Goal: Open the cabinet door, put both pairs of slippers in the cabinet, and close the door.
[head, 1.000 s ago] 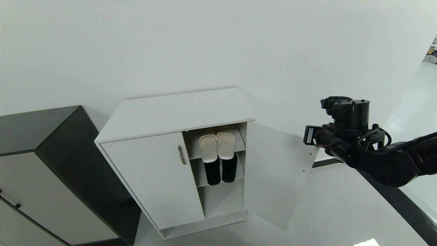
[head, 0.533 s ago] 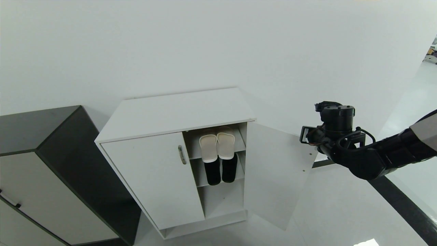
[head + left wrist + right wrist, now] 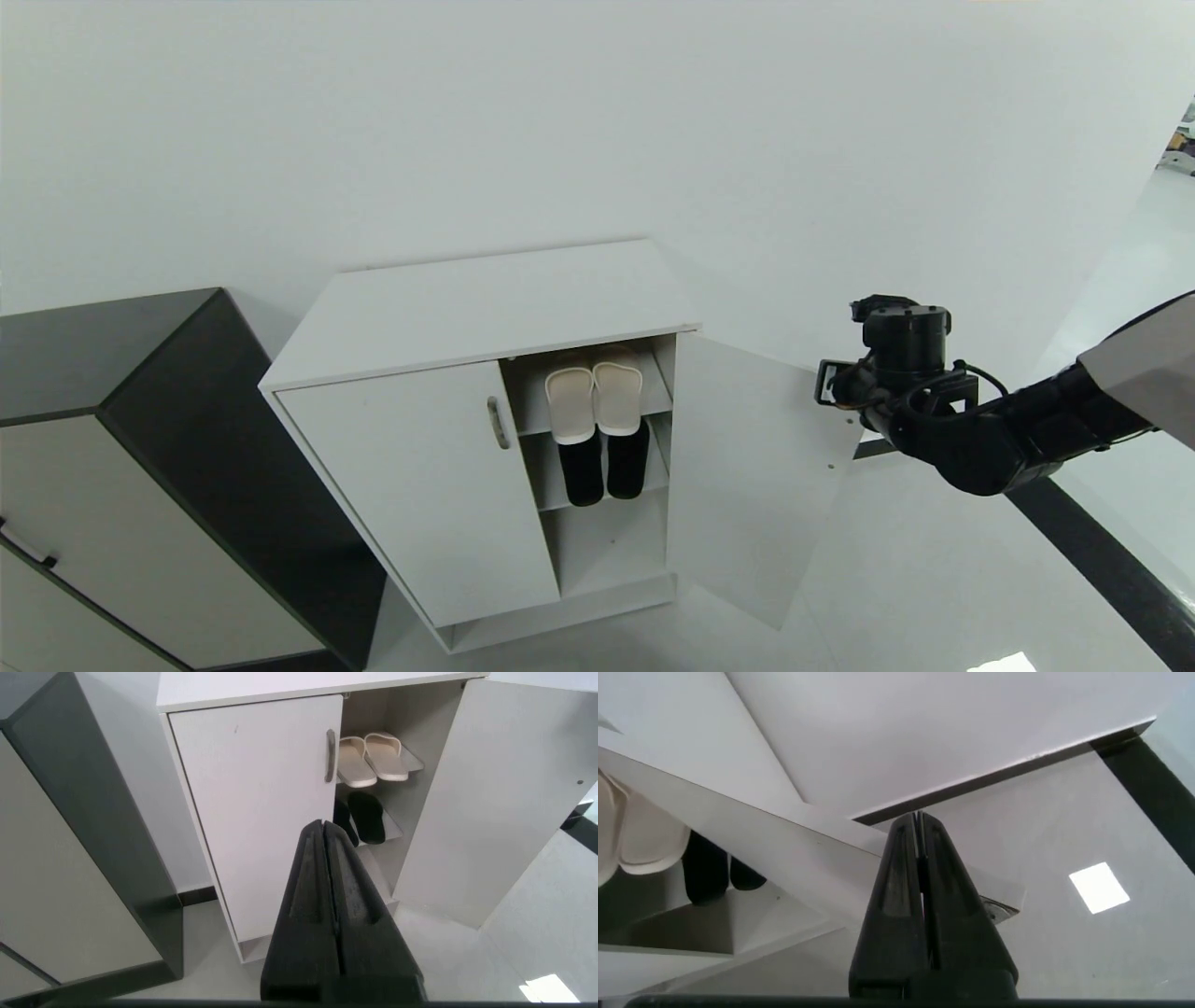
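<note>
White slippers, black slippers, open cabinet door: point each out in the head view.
white slippers [image 3: 571,406], head view, on left slipper
black slippers [image 3: 581,473], head view, on left slipper
open cabinet door [image 3: 756,476], head view, inner face

There are no words, numbers, labels or signs that can be read here.
</note>
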Available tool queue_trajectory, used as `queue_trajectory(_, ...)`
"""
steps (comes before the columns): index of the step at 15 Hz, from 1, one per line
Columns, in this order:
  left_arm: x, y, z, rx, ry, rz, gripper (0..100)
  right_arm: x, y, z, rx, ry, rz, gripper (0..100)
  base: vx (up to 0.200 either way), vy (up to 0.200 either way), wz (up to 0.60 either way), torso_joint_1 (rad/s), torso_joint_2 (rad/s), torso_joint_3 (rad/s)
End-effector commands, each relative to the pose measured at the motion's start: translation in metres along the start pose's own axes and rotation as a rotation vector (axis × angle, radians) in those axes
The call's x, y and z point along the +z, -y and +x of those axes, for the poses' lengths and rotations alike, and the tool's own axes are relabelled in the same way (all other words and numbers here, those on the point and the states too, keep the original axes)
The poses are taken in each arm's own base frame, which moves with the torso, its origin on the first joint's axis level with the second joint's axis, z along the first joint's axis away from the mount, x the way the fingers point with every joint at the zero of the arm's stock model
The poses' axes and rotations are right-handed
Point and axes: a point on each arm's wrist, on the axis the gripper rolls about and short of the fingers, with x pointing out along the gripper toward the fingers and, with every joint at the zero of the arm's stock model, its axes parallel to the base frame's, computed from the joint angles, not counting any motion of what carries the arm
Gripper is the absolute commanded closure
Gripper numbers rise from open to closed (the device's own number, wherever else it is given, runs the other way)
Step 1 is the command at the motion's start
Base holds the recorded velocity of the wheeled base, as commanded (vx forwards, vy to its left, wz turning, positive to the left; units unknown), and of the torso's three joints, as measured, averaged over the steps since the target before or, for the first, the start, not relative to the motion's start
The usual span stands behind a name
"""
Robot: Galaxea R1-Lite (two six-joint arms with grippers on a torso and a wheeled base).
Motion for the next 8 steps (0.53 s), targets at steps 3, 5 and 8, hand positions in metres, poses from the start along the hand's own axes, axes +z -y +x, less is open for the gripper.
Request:
queue_trajectory(3, 0.000, 0.000, 0.000, 0.000, 0.000, -0.001, 100, -0.003, -0.002, -0.003, 0.007, -0.010, -0.009, 100, 0.000, 0.000, 0.00, 0.000, 0.00, 0.000)
queue_trajectory(5, 0.000, 0.000, 0.000, 0.000, -0.001, -0.001, 100, -0.007, -0.005, -0.007, 0.015, -0.022, -0.017, 100, 0.000, 0.000, 0.00, 0.000, 0.00, 0.000)
queue_trajectory(8, 0.000, 0.000, 0.000, 0.000, 0.000, -0.001, 100, -0.009, -0.025, -0.037, 0.090, -0.035, -0.043, 100, 0.000, 0.000, 0.00, 0.000, 0.00, 0.000)
